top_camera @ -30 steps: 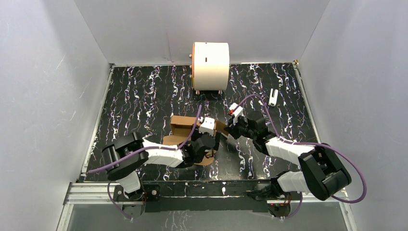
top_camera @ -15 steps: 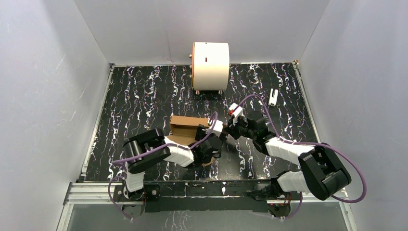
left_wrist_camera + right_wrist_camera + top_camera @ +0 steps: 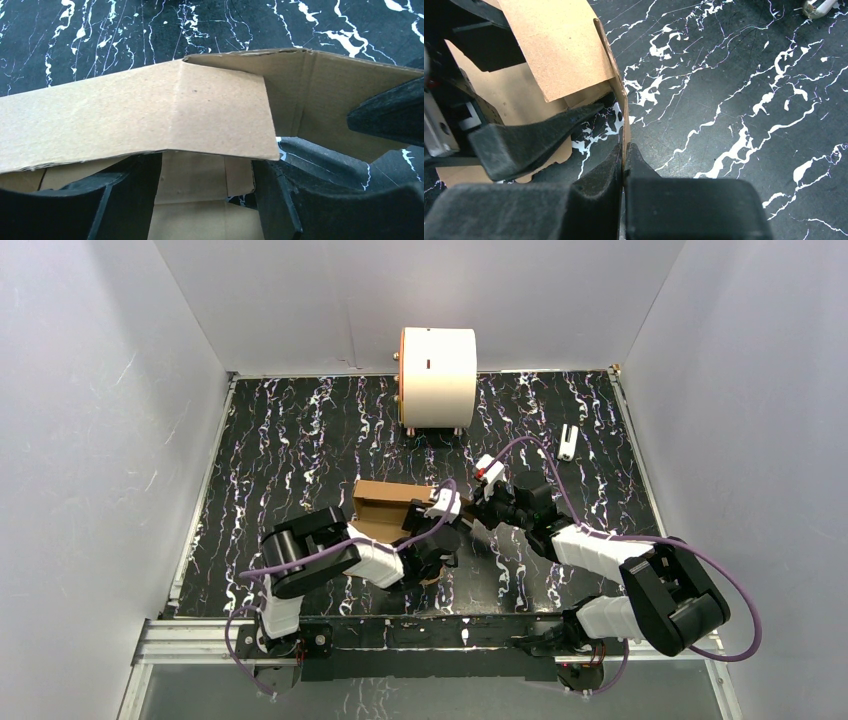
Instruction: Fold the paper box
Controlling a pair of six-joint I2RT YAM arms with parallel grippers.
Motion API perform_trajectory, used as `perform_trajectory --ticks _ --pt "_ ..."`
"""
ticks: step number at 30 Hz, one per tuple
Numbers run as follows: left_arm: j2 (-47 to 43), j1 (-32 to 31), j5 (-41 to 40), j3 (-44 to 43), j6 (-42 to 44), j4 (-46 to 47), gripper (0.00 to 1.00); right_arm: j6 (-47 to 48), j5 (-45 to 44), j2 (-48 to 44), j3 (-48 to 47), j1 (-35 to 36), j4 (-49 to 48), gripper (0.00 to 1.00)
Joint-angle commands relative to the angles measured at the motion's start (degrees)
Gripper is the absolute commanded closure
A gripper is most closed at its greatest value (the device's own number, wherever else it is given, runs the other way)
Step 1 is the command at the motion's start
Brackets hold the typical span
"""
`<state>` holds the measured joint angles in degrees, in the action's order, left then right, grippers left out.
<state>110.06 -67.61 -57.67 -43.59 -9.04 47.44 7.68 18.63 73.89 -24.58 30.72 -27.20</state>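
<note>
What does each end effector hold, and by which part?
Right end effector: the paper box, by a wall's thin edge. Left end effector: open, holding nothing.

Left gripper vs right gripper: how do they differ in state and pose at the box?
Left gripper jaws stand apart; right gripper jaws are shut. Right gripper pinches a standing wall edge of the paper box; left gripper sits at a folded flap, clamping nothing. Left gripper reaches from the box's near side, right gripper from its right. Shared: black fingers, both at the same box.
</note>
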Motion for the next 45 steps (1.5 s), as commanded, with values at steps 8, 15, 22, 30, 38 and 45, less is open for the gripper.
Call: perform_trajectory --ticks 8,15,22,30,38,45 --pt "-8.9 2.4 0.39 6.13 -10.23 0.61 0.42 0.54 1.13 -0.77 0.32 -0.26 -3.3 0.95" --pt "-12.06 4.28 5.1 9.35 -18.8 -2.86 0.44 0.17 2.72 -0.68 0.03 -0.22 -3.23 0.95" --pt "-12.27 5.12 7.59 10.83 -23.29 -3.34 0.47 -0.41 5.36 -1.11 -0.46 -0.22 -2.77 0.9" --pt "-12.17 5.37 8.9 12.06 -25.58 -3.11 0.47 -1.76 8.43 -1.22 -1.25 -0.22 -2.52 0.8" --pt "-12.04 5.87 9.65 13.24 -26.03 -2.45 0.48 -2.44 6.78 -6.35 -4.43 -0.23 2.36 0.53" --pt "-11.87 6.51 10.85 14.31 -26.99 -1.84 0.49 -2.7 3.51 -5.74 -9.03 -0.31 7.02 0.42"
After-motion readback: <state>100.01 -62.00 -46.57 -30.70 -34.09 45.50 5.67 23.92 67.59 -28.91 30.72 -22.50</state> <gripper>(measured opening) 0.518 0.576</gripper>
